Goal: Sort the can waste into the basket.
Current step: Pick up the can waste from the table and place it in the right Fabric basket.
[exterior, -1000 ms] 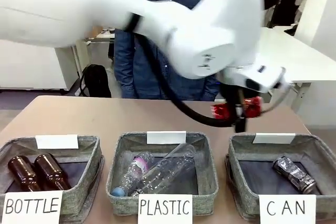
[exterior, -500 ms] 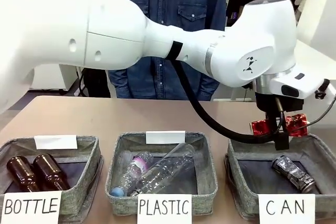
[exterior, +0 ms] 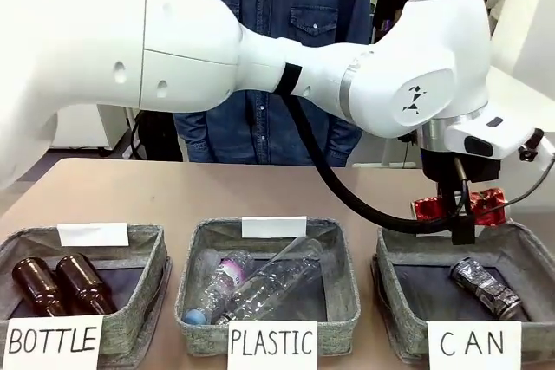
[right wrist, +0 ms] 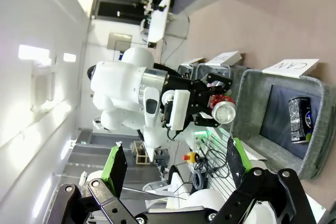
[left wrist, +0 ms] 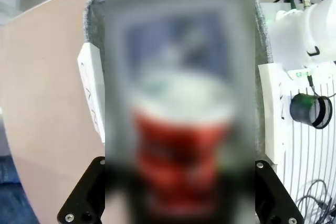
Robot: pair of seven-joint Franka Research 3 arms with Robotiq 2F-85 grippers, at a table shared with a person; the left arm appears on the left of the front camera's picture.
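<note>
A: Near edge of the tabletop? 
B: Three baskets; bottle basket [exterior: 82,288] left, plastic basket [exterior: 269,288] middle, CAN basket [exterior: 464,296] right, silver can [exterior: 488,288] inside. 
A: Grippers? 
B: Left gripper [exterior: 457,207] above the CAN basket's far rim, red can [exterior: 460,207] between its fingers, grip unclear. Right gripper [right wrist: 173,163] spread, holding nothing. Person [exterior: 277,6] at far edge.

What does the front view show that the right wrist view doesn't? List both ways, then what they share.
Front: the brown bottles and the clear plastic bottles, lying in their baskets. Right wrist: the right gripper, jaws open. Both: the CAN basket holding the silver-and-black can, and the red can between the left gripper's jaws.
</note>
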